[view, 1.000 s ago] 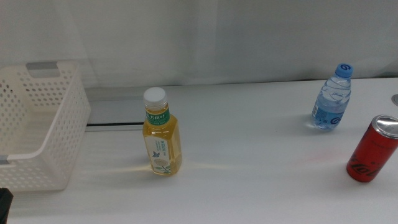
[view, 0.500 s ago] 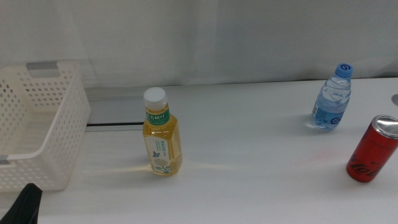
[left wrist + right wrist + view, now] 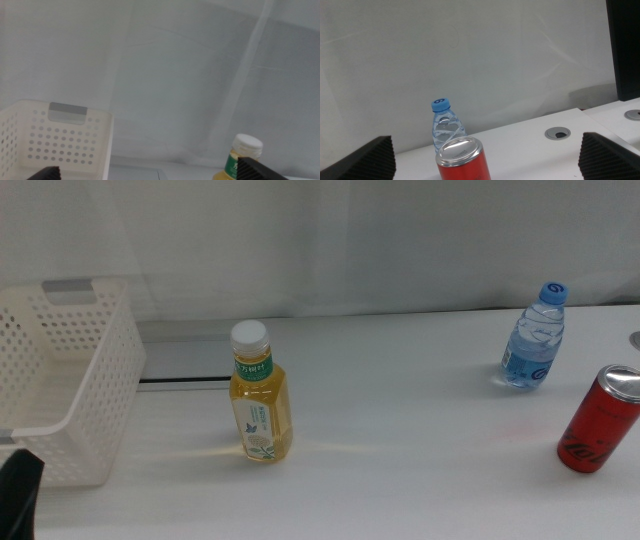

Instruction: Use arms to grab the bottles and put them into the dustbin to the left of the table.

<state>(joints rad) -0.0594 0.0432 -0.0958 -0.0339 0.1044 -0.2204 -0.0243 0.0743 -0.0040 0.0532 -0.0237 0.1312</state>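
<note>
The yellow tea bottle [image 3: 262,405], with a white cap and green label, stands upright left of the table's middle. Far to the right stands the blue-capped water bottle [image 3: 534,340]. The white perforated dustbin [image 3: 60,380] sits at the left edge. Only a dark tip of my left gripper [image 3: 18,495] shows, at the bottom left corner in front of the dustbin. In the left wrist view the left gripper [image 3: 152,172] is open, with the dustbin [image 3: 55,135] and the tea bottle's cap [image 3: 246,149] ahead. My right gripper [image 3: 485,159] is open, facing the water bottle [image 3: 445,127].
A red drink can [image 3: 598,420] stands near the right edge, in front of the water bottle; in the right wrist view the can [image 3: 462,160] is closest. A grey inset plate [image 3: 185,360] lies behind the tea bottle. A cable grommet [image 3: 558,132] and a black screen [image 3: 622,50] are to the right.
The dark tip of the left gripper rose into the bottom left corner of the middle view, then slid back a little to the left. The bottles and the can have not moved.
</note>
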